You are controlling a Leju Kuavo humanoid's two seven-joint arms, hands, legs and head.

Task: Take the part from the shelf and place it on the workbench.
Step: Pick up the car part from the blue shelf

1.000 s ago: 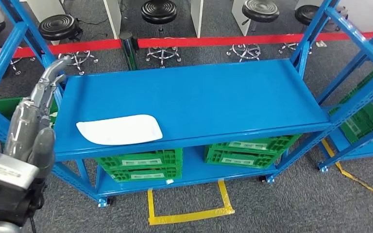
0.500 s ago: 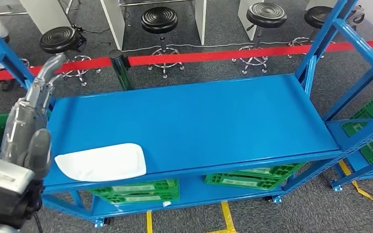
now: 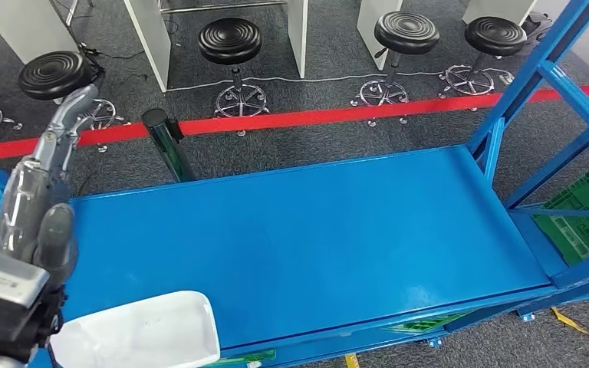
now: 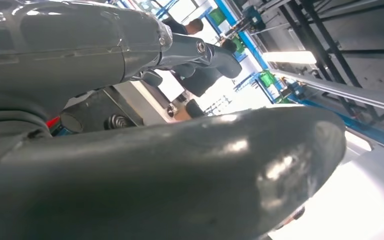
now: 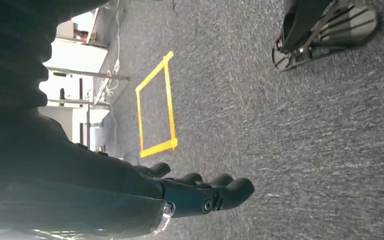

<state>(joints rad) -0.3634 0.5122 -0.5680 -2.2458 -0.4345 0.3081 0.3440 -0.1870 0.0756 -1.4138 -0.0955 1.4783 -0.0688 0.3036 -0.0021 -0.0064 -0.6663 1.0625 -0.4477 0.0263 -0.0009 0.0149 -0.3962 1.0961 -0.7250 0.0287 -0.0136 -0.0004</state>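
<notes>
The part (image 3: pixel 142 333) is a flat white tray-shaped piece lying on the near left corner of the blue shelf top (image 3: pixel 314 230), partly cut off by the picture's lower edge. My left hand (image 3: pixel 42 192) is raised at the left end of the shelf, just above and left of the part, apart from it. Its fingers (image 4: pixel 200 50) are stretched out and hold nothing, and the thumb (image 4: pixel 180 175) looms large in the left wrist view. My right hand (image 5: pixel 195 192) hangs over grey carpet with its fingers straight and nothing in it.
A red barrier tape (image 3: pixel 314 116) on a black post (image 3: pixel 161 134) runs behind the shelf, with black stools (image 3: pixel 230 40) beyond. Blue uprights (image 3: pixel 537 77) and green crates (image 3: pixel 583 222) stand at the right. A yellow taped square (image 5: pixel 155 105) marks the floor.
The whole picture has shifted: the camera moved closer, so the shelf and part now sit lower in view. My left hand keeps the same raised pose.
</notes>
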